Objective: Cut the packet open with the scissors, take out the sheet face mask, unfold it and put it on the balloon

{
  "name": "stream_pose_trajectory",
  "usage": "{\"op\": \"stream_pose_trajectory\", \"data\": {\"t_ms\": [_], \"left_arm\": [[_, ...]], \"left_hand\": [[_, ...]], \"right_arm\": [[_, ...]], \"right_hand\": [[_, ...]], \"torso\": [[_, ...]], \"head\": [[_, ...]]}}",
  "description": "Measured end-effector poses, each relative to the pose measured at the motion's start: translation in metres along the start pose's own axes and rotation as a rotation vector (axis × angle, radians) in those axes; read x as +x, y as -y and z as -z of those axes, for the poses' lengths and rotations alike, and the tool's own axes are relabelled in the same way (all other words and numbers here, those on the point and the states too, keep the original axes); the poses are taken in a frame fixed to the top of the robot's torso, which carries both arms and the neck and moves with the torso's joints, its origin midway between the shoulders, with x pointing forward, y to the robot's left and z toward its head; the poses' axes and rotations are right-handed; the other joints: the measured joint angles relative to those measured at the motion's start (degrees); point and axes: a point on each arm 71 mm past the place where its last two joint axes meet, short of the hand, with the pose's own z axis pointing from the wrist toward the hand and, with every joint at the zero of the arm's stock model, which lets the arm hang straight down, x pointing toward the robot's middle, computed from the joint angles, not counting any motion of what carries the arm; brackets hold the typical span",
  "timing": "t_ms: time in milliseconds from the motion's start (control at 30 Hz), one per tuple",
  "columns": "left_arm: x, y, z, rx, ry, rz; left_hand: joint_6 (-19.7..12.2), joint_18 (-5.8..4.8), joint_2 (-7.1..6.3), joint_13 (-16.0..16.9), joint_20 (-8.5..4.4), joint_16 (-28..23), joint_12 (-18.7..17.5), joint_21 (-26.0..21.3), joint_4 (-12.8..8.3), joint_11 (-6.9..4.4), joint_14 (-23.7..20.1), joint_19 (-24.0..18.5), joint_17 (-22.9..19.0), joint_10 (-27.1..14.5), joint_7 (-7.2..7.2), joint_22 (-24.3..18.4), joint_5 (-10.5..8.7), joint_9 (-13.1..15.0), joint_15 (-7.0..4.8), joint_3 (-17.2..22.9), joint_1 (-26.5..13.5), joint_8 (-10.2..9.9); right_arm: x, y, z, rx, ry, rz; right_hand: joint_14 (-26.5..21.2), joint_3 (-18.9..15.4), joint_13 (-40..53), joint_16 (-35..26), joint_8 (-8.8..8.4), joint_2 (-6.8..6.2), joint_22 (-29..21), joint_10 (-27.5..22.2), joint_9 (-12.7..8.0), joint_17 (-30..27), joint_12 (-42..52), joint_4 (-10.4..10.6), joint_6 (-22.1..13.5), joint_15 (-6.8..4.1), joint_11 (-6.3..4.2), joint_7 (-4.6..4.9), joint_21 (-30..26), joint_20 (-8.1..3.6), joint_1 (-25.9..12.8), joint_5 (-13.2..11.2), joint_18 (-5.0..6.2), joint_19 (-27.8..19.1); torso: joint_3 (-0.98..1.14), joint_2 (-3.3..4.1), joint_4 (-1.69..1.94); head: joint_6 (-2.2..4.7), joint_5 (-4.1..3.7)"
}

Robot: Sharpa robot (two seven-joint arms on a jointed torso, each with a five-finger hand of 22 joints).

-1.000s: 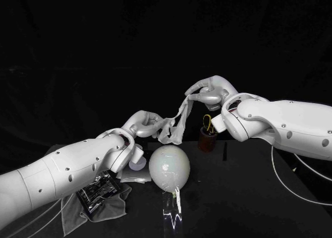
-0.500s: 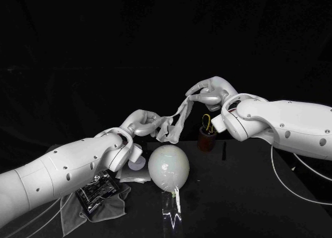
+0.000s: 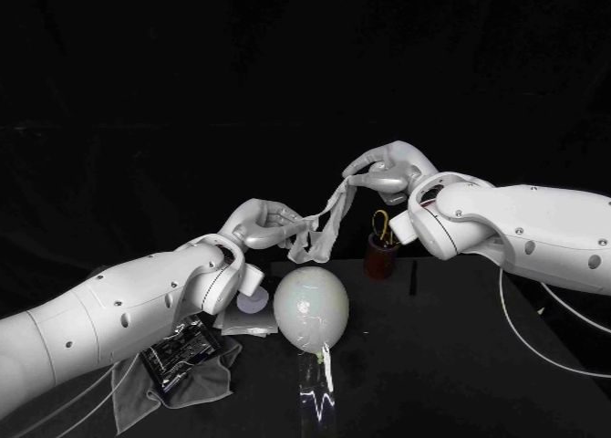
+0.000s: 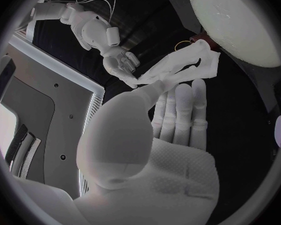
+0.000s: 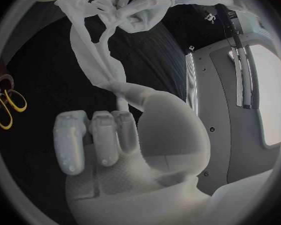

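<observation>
Black table below, the balloon stands centre; above it the left hand and right hand each pinch an end of the twisted sheet mask. Unfolding step, I judge; next it needs spreading flat.

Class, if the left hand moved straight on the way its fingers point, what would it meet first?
Likely the sheet face mask stretched ahead of the left hand, then the right hand holding its far end; depth is unclear.
</observation>
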Motion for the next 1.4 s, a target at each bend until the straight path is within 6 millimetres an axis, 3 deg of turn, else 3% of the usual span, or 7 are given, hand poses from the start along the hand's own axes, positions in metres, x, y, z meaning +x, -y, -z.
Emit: {"op": "stream_pose_trajectory", "data": {"t_ms": [133,433,633,933,1200,1333,1400], "left_arm": [[-0.002,-0.001,0.000,-0.006,0.013,0.021],[-0.010,-0.001,0.001,-0.021,0.036,0.058],[-0.016,0.003,0.000,-0.026,0.035,0.063],[-0.018,0.004,-0.002,-0.052,0.006,0.075],[-0.016,0.004,-0.003,-0.071,-0.021,0.085],[-0.015,0.004,-0.003,-0.078,-0.031,0.091],[-0.015,0.004,-0.003,-0.081,-0.035,0.095]], "left_hand": [[0.8,-0.01,0.00,0.2,0.14,0.4,0.5,0.0,0.2,-1.01,0.5,-0.1,0.0,1.4,-0.74,0.2,0.00,0.0,-0.52,-0.7,-0.7,0.9],[0.5,-0.02,0.80,0.2,0.43,1.1,0.3,-0.4,2.6,-1.74,0.7,-0.4,0.0,2.3,-1.35,-0.3,0.00,0.0,-0.72,-2.2,-4.2,1.0],[0.9,-0.03,0.35,0.2,0.43,1.4,0.3,-0.7,3.7,-2.33,1.0,-0.4,0.0,2.9,-1.80,-0.7,0.00,0.1,-1.03,-3.0,-5.1,1.0],[1.1,-0.04,1.02,0.1,0.77,2.0,-0.4,-1.8,7.1,-2.05,1.0,-0.1,0.0,3.2,-2.01,-1.4,0.00,1.1,-1.04,-3.7,-7.1,1.0],[1.3,0.56,2.45,0.0,0.96,2.3,-0.9,-2.6,12.1,-2.15,1.1,0.5,-0.1,3.6,-2.09,-2.1,0.01,0.6,-1.03,-4.8,-9.4,0.7],[1.2,0.56,2.78,0.0,0.96,2.3,-0.9,-2.9,12.5,-2.15,1.1,0.5,-0.1,3.6,-2.07,-2.2,0.01,0.5,-1.02,-4.7,-9.1,0.4],[0.0,0.56,3.10,-0.2,1.11,2.5,-1.8,-3.1,11.5,-1.95,1.1,0.7,-0.1,3.0,-1.74,-2.4,0.01,0.3,-1.02,-3.7,-7.2,-0.2]], "right_arm": [[0.000,0.000,0.000,0.001,0.000,0.001],[-0.003,0.004,-0.001,0.008,0.005,0.009],[-0.004,0.006,-0.001,0.011,0.004,0.014],[-0.003,0.006,-0.001,0.012,-0.001,0.018],[-0.001,0.006,-0.001,0.011,-0.006,0.020],[-0.001,0.006,-0.001,0.010,-0.008,0.021],[-0.001,0.006,-0.001,0.010,-0.009,0.021]], "right_hand": [[0.0,0.0,0.0,0.0,0.00,0.00,0.0,0.0,0.0,0.0,0.0,0.0,0.0,0.00,0.00,0.00,0.0,0.00,0.0,0.0,0.00,0.0],[0.0,0.0,0.0,-0.1,-0.02,0.00,0.0,0.0,0.0,0.0,-0.1,0.0,0.0,0.00,0.00,-0.02,0.0,0.01,0.0,0.0,0.00,0.0],[0.0,0.0,0.0,-0.2,-0.04,-0.01,0.0,0.0,0.0,0.0,-0.1,0.0,0.0,0.00,0.00,-0.02,0.0,0.01,0.0,0.0,0.00,0.0],[0.0,0.0,0.0,0.0,-0.09,-0.01,0.0,0.0,0.0,0.0,0.0,0.0,-0.1,0.00,0.00,-0.11,0.2,0.10,0.0,0.0,0.00,-0.1],[0.0,0.0,0.0,0.0,0.06,-0.01,0.0,0.0,0.0,0.0,0.0,0.0,-0.1,0.00,0.00,-0.11,0.2,0.10,0.0,0.0,0.00,-0.1],[0.0,0.0,0.0,0.0,0.06,-0.01,0.0,0.0,0.0,0.0,0.0,0.0,-0.1,0.00,0.00,-0.12,0.2,0.10,0.0,0.0,0.00,-0.1],[0.0,0.0,0.0,0.0,0.06,-0.01,0.0,0.0,0.0,0.0,0.0,0.0,-0.1,0.00,0.00,-0.12,0.1,0.10,0.0,0.0,0.00,-0.1]], "torso": [[0.00,0.00,-0.01],[0.00,-0.01,-0.03],[0.02,-0.01,-0.03],[0.03,-0.01,-0.04],[0.02,0.03,-0.04],[0.01,0.04,-0.05],[0.01,0.04,-0.05]], "head": [[-0.01,0.01],[-0.09,0.05],[-0.04,0.09],[-0.11,0.10],[-0.10,0.24],[-0.09,0.21],[-0.13,0.20]]}}
